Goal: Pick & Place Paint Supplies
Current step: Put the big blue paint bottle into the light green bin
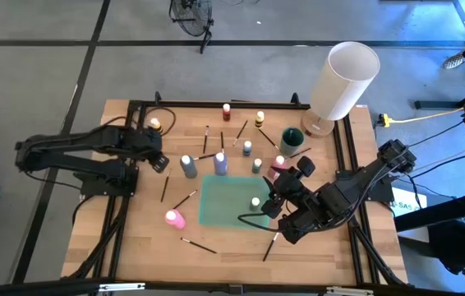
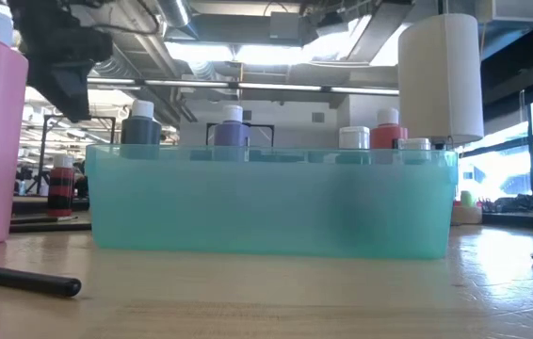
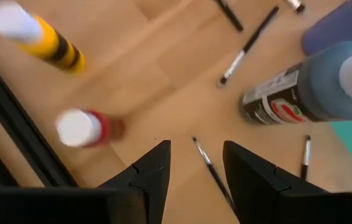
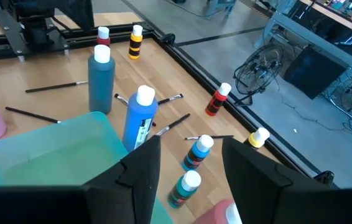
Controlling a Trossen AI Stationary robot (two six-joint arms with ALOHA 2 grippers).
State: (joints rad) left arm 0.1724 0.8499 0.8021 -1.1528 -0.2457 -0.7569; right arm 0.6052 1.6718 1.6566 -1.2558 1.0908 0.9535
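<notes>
Bottles and brushes lie scattered over the counter (image 1: 134,247) around the teal tray (image 1: 226,201). One white-capped bottle (image 1: 255,203) stands inside the tray; pink bottle (image 1: 174,219) just beside its near-left corner. Right end effector (image 1: 275,201) hovers over the tray's right edge, fingers parted, grasping nothing. Left end effector (image 1: 163,162) hangs left of the dark-blue bottle (image 1: 188,166), fingers apart, nothing between them.

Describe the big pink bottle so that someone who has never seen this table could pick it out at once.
Start from the shallow translucent teal plastic tray in the middle of the wooden table. Just off the tray's left front corner stands the big pink plastic bottle with a white cap. It is far fatter than the small paint bottles and stands apart from them.
</notes>
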